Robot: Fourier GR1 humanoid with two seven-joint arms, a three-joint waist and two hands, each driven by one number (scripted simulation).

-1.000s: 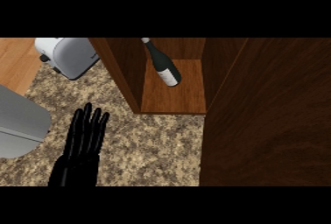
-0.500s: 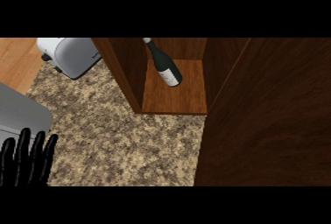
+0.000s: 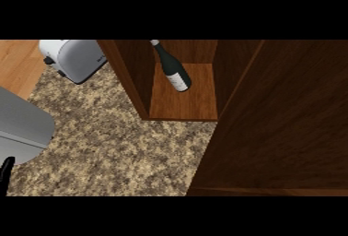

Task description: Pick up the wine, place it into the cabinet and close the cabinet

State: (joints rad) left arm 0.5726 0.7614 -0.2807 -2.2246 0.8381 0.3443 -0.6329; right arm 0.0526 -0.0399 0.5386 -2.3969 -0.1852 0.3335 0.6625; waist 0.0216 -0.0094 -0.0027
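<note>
Looking down, I see the wine bottle (image 3: 173,69) leaning, neck up, inside the cabinet (image 3: 136,78). Its big door (image 3: 285,120) stands open on the right. Only a sliver of my left robot hand (image 3: 7,167) shows at the worktop (image 3: 115,147) edge, so I cannot tell its shape. My right robot hand is hidden. I think the door could get missed, or swing into the bottle if it rolls out.
</note>
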